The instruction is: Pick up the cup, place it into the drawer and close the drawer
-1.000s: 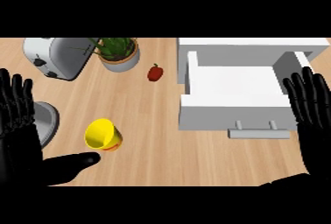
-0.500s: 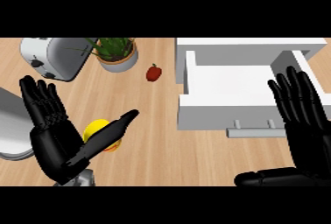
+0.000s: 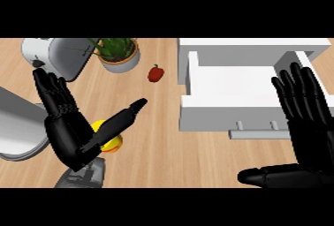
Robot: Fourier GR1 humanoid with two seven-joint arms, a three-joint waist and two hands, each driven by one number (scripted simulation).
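Note:
A yellow cup (image 3: 112,140) with an orange base lies on the wooden counter at the lower left, mostly hidden behind my left hand. My left hand (image 3: 68,132) stands open over it, fingers straight and pointing away, thumb stretched out to the right above the cup. The white drawer (image 3: 210,108) is pulled open at the right, its grey handle (image 3: 259,131) facing me and nothing visible inside. My right hand (image 3: 306,114) is open with straight fingers over the drawer's right front corner, thumb low at the bottom right.
A silver toaster (image 3: 60,56) stands at the back left beside a potted plant (image 3: 119,53). A small red pepper (image 3: 155,73) lies left of the drawer. A grey rounded appliance (image 3: 20,128) sits at the left edge.
My left hand has moved right and forward, now covering more of the cup. My right hand has shifted slightly along the drawer's right side. Both stay open.

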